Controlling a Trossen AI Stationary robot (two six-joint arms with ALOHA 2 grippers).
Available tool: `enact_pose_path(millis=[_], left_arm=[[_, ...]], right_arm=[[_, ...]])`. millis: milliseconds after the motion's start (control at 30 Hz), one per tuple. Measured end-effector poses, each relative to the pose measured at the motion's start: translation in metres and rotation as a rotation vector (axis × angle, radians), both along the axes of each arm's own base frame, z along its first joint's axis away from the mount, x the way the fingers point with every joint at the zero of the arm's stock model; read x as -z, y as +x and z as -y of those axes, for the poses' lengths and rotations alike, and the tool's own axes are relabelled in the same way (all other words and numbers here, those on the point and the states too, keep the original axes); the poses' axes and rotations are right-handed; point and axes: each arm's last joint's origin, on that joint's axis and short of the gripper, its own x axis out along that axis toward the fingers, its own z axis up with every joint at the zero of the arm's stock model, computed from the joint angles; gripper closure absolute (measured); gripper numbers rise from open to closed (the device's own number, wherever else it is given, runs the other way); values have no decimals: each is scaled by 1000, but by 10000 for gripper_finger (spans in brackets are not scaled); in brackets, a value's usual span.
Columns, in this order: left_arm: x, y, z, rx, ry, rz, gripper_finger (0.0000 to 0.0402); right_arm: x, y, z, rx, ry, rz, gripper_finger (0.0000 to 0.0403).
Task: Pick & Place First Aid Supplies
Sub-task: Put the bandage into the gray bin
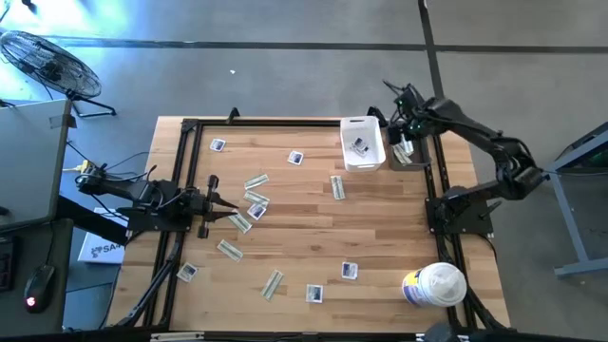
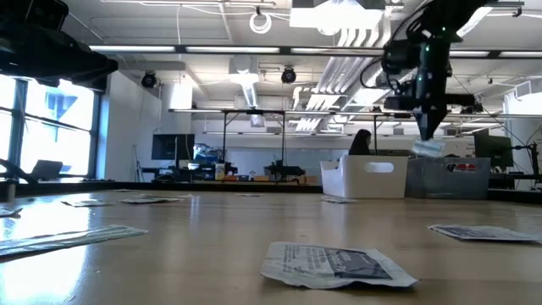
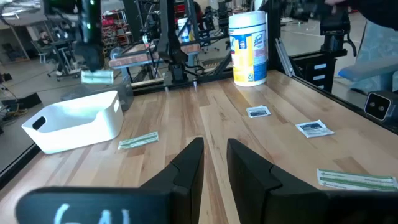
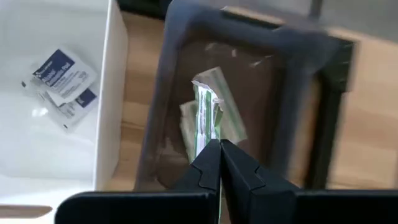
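Observation:
Small first aid packets lie flat across the wooden table: square white ones (image 1: 295, 158) (image 1: 349, 271) and pale green strips (image 1: 337, 186) (image 1: 229, 250). My right gripper (image 1: 407, 141) is shut on a green strip (image 4: 205, 112) above a dark grey bin (image 1: 411, 155) at the far right. The bin holds other strips (image 4: 231, 127). A white bin (image 1: 363, 142) beside it holds square packets (image 4: 61, 78). My left gripper (image 1: 215, 199) is open and empty, well above the table's left side, next to some strips (image 1: 255, 204). My right gripper pinches the green strip between its two fingertips (image 4: 208, 163) at the strip's upper end (image 4: 207, 138). The fingers come from above, pointing down. The strip hangs below them (image 2: 429, 146), edge-on to the wrist camera, lifted clear above the dark grey bin.
A big white canister with a yellow-blue label (image 1: 435, 285) stands at the near right corner. Black frame rails (image 1: 186, 161) run along the table's left, far and right sides. A square packet (image 2: 334, 263) lies close to the low camera. Bare wood shows at the table's middle.

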Motion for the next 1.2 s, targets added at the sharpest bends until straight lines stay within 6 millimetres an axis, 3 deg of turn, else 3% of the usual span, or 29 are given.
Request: enact_pose_path(millis=[233,467,600,767,967,1200], left_arm=[[0,0,0,0,0,0,332],[0,0,0,0,0,0,332],[0,0,0,0,0,0,332],[0,0,0,0,0,0,332],[0,0,0,0,0,0,332],[0,0,0,0,0,0,332]], right_arm=[[34,-1,-2,14,-21,23,399],[36,-2,-2,10,-22,9,353],[26,0,0,-12,-53,-14,321],[-5,18,-6,-53,-79,-1,313],[-24,71,-50,-273,-135,119,327],[1,124,-119,-549,-10,331,335]])
